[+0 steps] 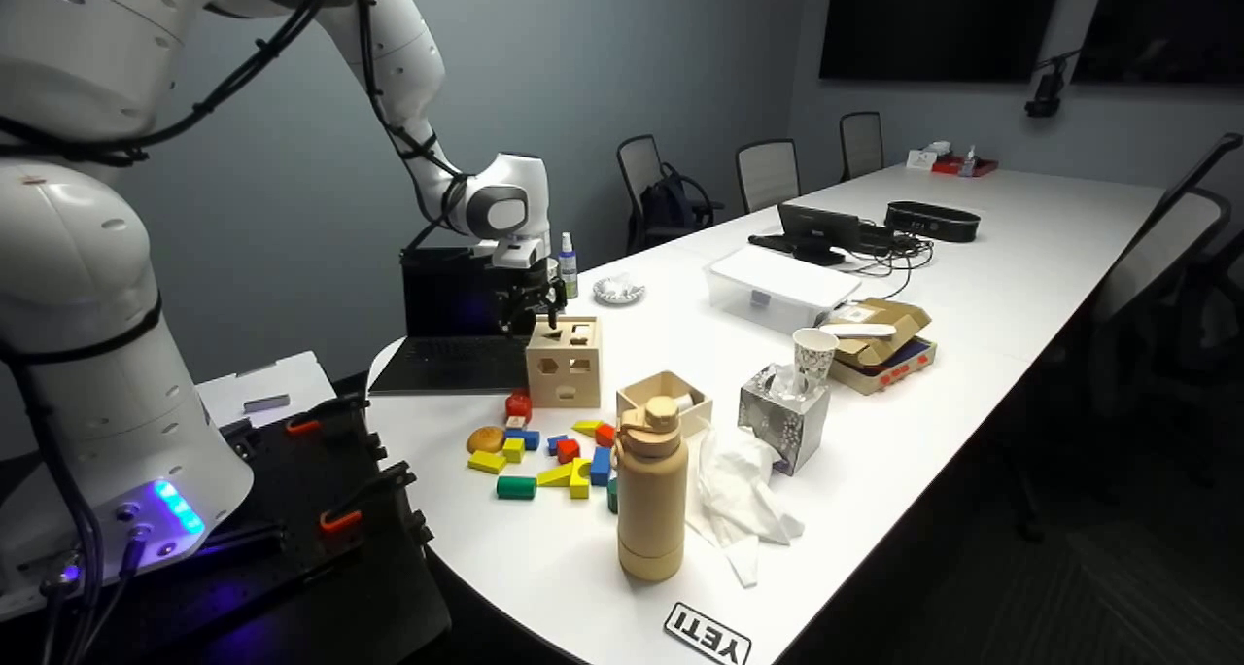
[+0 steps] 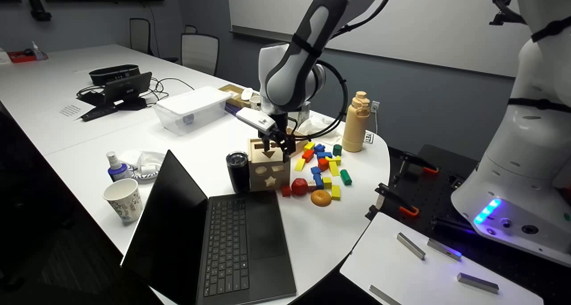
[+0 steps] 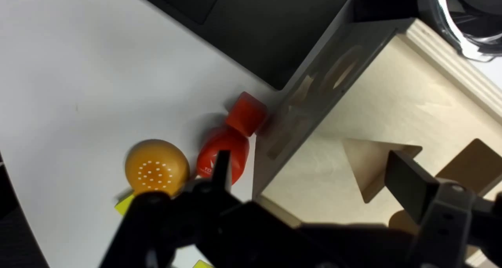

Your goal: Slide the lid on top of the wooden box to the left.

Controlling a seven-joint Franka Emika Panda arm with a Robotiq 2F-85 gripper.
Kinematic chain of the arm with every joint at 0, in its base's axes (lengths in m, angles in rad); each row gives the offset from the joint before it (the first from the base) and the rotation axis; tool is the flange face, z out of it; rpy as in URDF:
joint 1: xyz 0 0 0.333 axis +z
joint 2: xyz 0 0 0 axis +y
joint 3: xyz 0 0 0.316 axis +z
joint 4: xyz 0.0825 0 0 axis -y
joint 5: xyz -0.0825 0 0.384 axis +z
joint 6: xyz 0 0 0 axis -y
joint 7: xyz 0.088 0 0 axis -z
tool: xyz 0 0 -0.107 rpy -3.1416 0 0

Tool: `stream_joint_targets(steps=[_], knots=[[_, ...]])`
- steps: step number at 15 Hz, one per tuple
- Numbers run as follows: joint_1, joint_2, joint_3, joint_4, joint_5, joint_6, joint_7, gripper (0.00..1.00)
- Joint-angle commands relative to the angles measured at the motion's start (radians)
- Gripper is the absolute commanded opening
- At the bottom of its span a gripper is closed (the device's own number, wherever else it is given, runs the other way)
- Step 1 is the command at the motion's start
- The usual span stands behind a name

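Observation:
The pale wooden box [image 1: 564,383] stands upright on the white table; it also shows in an exterior view [image 2: 270,176]. Its flat lid [image 1: 583,331], with dark shape cut-outs, lies on top, and it fills the right of the wrist view [image 3: 396,103]. My gripper [image 3: 310,158] is open and empty, pointing down at the box, and shows in both exterior views [image 1: 531,321] [image 2: 276,152]. One finger is over the lid at the triangular cut-out; I cannot tell if its tip is inside. The other finger is outside the box's edge, above a red tomato toy [image 3: 225,146].
A black laptop [image 2: 245,247] and a black tumbler [image 2: 238,173] stand close beside the box. Several coloured blocks [image 1: 580,478], a toy bun [image 3: 157,167], an open wooden tray [image 1: 637,404] and a tan bottle [image 1: 651,500] are nearby. A tissue box [image 1: 785,422] stands farther off.

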Motion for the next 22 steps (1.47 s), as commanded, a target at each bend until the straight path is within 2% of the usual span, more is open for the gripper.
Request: stream_joint_targets(steps=[1,9,22], knots=[[0.037,0.031,-0.025,0.051,-0.03,-0.022,0.054,1.0],[0.037,0.073,-0.018,0.084,-0.022,-0.043,0.046,1.0],[0.009,0.068,0.028,0.083,0.001,-0.059,0.009,1.0]])
